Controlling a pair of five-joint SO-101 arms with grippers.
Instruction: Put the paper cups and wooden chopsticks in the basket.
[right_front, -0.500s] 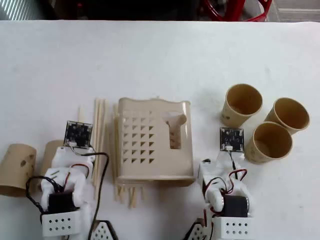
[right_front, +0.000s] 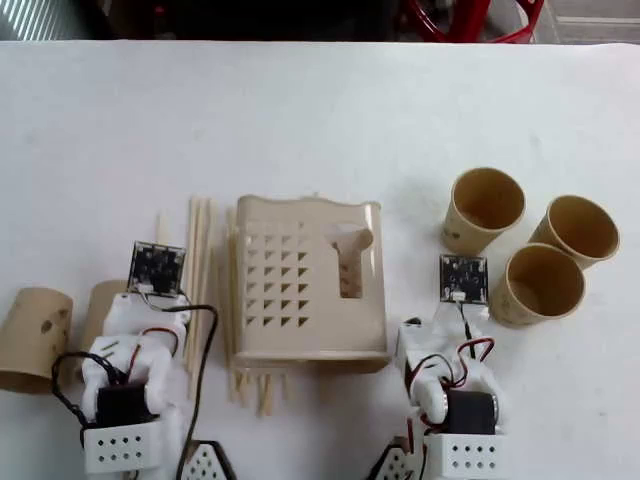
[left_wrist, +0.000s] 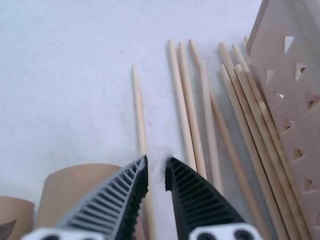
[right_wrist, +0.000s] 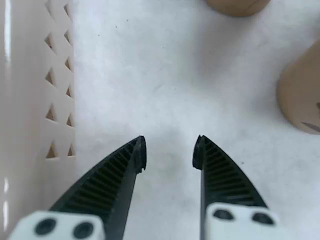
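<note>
Desk: white desk (right_front: 300, 120); one arm sits at the near edge on each side of the basket.
Basket: basket (right_front: 270, 290) in the centre, between the arms. A perforated wall with a handle slot faces up, so it probably lies tipped over. Which way its mouth points cannot be told.
Chopsticks: chopsticks (right_front: 200, 260) lie flat in a loose row just left of the basket. A few run along its left wall, and their ends stick out at its near side.
Cups, right: three paper cups (right_front: 485, 210) stand upright, clustered right of the basket.
Cups, left: two cups (right_front: 35, 335) lie on their sides at the near left, beside the left arm.
Left tool: left tool (left_wrist: 156, 167) is low over the desk with its fingers only narrowly apart and gripping nothing. A lone chopstick (left_wrist: 139, 110) runs just beside the gap.
Right tool: right tool (right_wrist: 170, 147) has its fingers clearly apart over bare desk, between the basket wall and the cups.
Stage: judged not begun; nothing is seen in the basket.
Reason for layout: each arm likely serves the items on its own side.
</note>
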